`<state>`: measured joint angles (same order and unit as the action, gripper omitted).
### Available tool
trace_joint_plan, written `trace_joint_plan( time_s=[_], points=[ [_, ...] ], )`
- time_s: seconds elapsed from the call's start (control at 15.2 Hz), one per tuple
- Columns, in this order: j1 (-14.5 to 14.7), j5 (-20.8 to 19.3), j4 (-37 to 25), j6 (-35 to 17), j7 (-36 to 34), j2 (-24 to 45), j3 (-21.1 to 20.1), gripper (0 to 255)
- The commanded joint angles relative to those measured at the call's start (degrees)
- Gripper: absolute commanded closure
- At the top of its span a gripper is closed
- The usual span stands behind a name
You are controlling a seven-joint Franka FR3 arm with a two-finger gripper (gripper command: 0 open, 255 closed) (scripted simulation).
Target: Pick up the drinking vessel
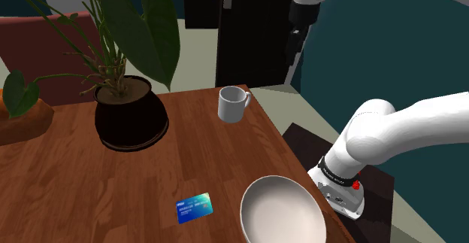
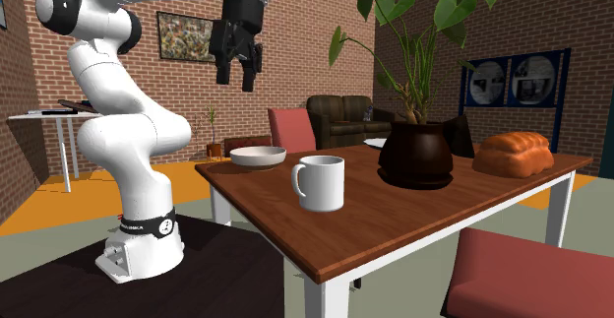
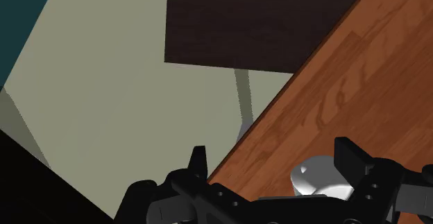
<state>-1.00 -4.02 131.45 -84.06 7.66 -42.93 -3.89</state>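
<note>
A white mug (image 1: 233, 104) stands upright near the table edge closest to the arm, its handle toward the shoulder view's right. In the second exterior view the mug (image 2: 320, 182) is at the table's front. My black gripper (image 1: 292, 52) hangs open well above the table, up and to the right of the mug in the shoulder view. Seen from the second exterior view, the gripper (image 2: 237, 72) is high and to the mug's left. In the wrist view the fingers (image 3: 199, 163) stand apart, and part of the mug (image 3: 316, 177) shows near one of them, far below.
The wooden table (image 1: 203, 166) also carries a white bowl (image 1: 282, 210), a blue card (image 1: 194, 208), a dark pot with a tall plant (image 1: 130, 115) and a bread loaf (image 2: 510, 154). A red chair (image 2: 531, 277) stands nearby. My dark stand (image 1: 312, 147) adjoins the table.
</note>
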Motion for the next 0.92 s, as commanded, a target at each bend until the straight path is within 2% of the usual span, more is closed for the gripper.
trace_joint_plan(
  time_s=[0.0, 0.46, 0.86],
  points=[
    [0.0, 0.0, 0.0, 0.0, 0.0, 0.0, 0.0, 0],
    [1.6, 5.1, 4.9, -12.3, -7.2, 5.3, -4.7, 0],
    [2.7, 8.2, 6.1, -23.3, -13.0, 12.9, -9.0, 0]
  ],
)
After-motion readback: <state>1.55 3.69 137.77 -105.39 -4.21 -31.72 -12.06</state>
